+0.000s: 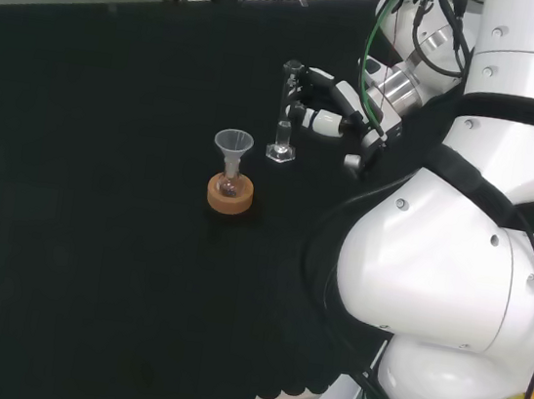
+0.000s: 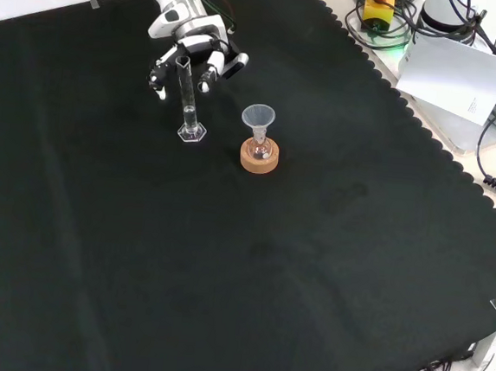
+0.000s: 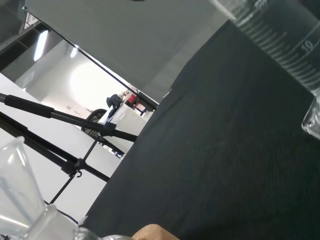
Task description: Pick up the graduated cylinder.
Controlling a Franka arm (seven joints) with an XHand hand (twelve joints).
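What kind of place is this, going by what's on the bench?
Probably a robotics lab set up for chemistry handling: a cylinder and a funnel in a flask on a cork ring, black cloth, the hand.

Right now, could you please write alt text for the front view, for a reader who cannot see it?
A robot hand reaches in from the top, its fingers around the upper part of an upright clear graduated cylinder standing on black cloth. Right of it, a small flask with a funnel sits in a cork ring; cables and paper lie beyond the cloth's scalloped edge.
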